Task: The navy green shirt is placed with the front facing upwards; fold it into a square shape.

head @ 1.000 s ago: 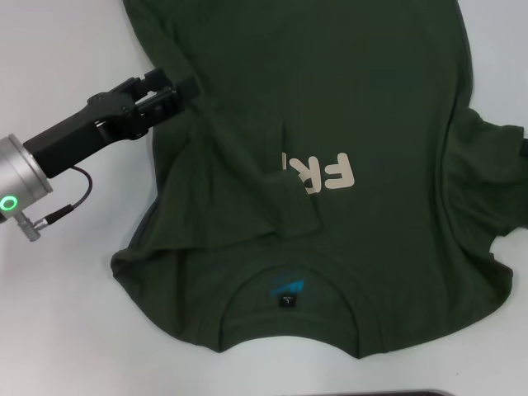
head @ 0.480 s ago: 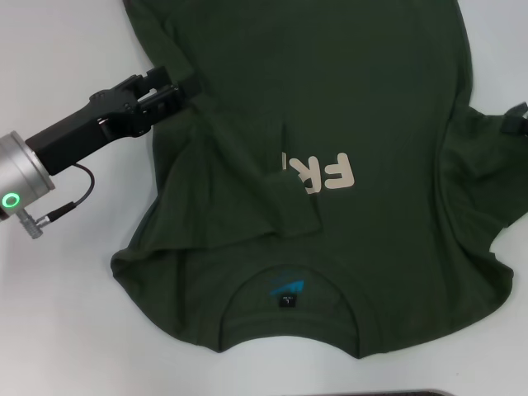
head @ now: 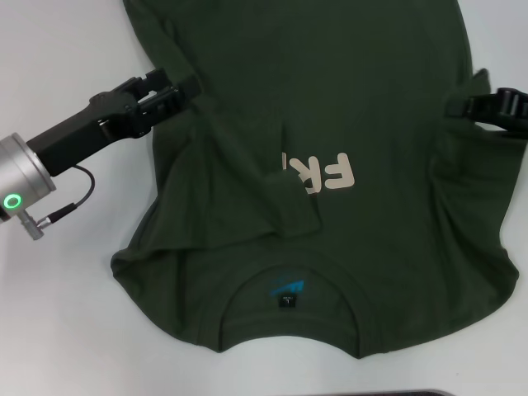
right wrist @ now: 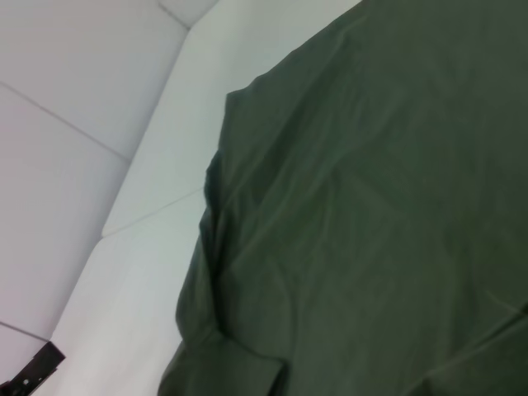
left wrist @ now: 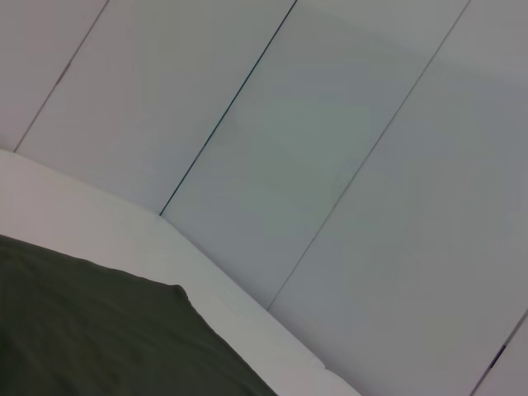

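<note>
The navy green shirt (head: 330, 99) lies front up on the white table (head: 58, 297), with its collar and black neck label (head: 285, 295) nearest me. Its left sleeve (head: 247, 190) is folded in over the chest and hides part of the cream lettering (head: 326, 172). My left gripper (head: 183, 92) sits open at the shirt's left edge, nothing between its fingers. From the right, my right gripper (head: 455, 107) reaches over the shirt's right side, shut on the right sleeve (head: 483, 165), whose cloth is drawn inward. The right wrist view shows creased shirt cloth (right wrist: 371, 206).
White table surface (head: 49, 49) lies bare to the left of the shirt. A dark strip (head: 371, 393) shows at the near edge. Wall panels (left wrist: 330, 165) rise beyond the table's far edge (left wrist: 223, 280).
My right gripper has come in from the right edge over the shirt, pulling the right sleeve inward. The left gripper has barely shifted.
</note>
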